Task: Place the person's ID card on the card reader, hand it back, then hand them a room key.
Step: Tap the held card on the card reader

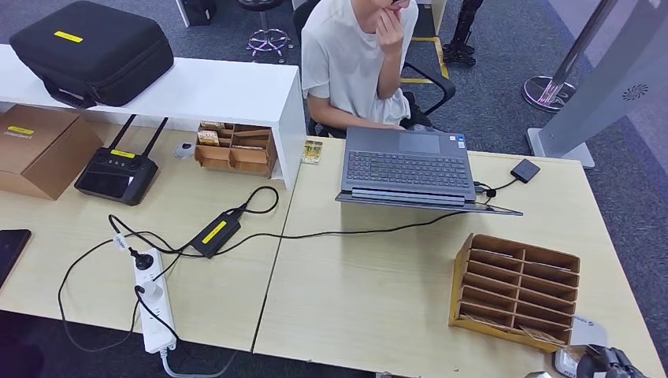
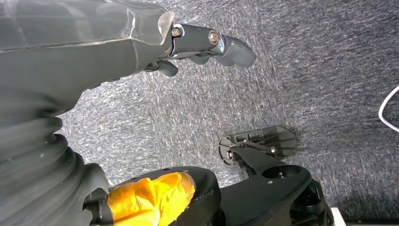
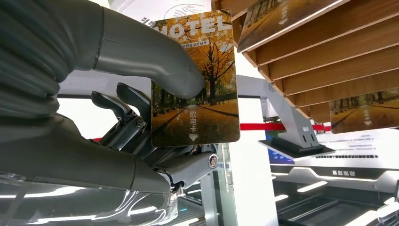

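Note:
In the right wrist view my right hand (image 3: 141,132) pinches a room key card (image 3: 195,80) between thumb and fingers; the card shows autumn trees and the word HOTEL. Close beside it is the wooden card rack (image 3: 320,52), with more such cards in its slots. The head view shows my right hand (image 1: 606,364) at the table's near right corner, just in front of the rack (image 1: 516,287). A pale flat device (image 1: 587,331) lies between them. My left hand (image 2: 211,44) hangs over grey carpet and holds nothing. The person (image 1: 358,55) sits behind the laptop (image 1: 406,165), one hand at the face.
A small black box (image 1: 525,169) is cabled to the laptop. A card (image 1: 313,150) lies at the white shelf's corner. On the left table are a power strip (image 1: 154,299), cables, a black adapter (image 1: 213,232), a remote controller and a cardboard box (image 1: 39,150).

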`<state>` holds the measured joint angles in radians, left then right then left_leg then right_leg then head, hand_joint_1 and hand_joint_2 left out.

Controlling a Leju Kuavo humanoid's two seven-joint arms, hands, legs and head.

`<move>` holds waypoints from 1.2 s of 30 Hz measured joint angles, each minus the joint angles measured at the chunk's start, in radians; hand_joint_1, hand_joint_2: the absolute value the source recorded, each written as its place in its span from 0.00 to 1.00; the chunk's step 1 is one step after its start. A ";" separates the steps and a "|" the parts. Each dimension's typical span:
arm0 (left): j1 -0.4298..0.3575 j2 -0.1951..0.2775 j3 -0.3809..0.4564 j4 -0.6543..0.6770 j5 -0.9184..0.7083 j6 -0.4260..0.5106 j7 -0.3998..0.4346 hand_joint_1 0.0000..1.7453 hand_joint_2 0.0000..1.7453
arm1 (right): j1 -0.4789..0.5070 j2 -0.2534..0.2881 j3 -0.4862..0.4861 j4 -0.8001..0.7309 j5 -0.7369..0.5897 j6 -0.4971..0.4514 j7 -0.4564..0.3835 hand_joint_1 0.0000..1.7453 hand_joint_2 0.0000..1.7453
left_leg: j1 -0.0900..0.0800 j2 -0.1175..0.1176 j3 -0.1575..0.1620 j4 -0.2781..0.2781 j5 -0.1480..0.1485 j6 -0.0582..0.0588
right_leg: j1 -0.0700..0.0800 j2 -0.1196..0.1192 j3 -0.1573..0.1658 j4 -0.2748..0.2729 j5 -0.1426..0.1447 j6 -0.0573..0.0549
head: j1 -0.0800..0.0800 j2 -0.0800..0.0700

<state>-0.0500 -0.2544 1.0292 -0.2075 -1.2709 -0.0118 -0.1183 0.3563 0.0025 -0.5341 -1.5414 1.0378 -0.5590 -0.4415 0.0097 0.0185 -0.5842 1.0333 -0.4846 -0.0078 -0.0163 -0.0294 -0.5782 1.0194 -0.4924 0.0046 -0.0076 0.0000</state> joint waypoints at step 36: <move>-0.007 0.000 0.000 0.000 -0.009 -0.002 0.017 0.00 1.00 | -0.091 0.062 -0.153 0.062 0.161 -0.129 -0.093 1.00 1.00 | 0.000 0.000 0.000 0.000 0.000 0.000 | 0.000 0.000 0.000 0.000 0.000 0.000 | 0.000 0.000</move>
<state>-0.0567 -0.2544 1.0296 -0.2075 -1.2802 -0.0141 -0.1015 0.2654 0.0647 -0.6866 -1.4798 1.1984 -0.6878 -0.5341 0.0096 0.0186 -0.5841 1.0333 -0.4845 -0.0078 -0.0163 -0.0293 -0.5782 1.0194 -0.4924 0.0046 -0.0075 0.0000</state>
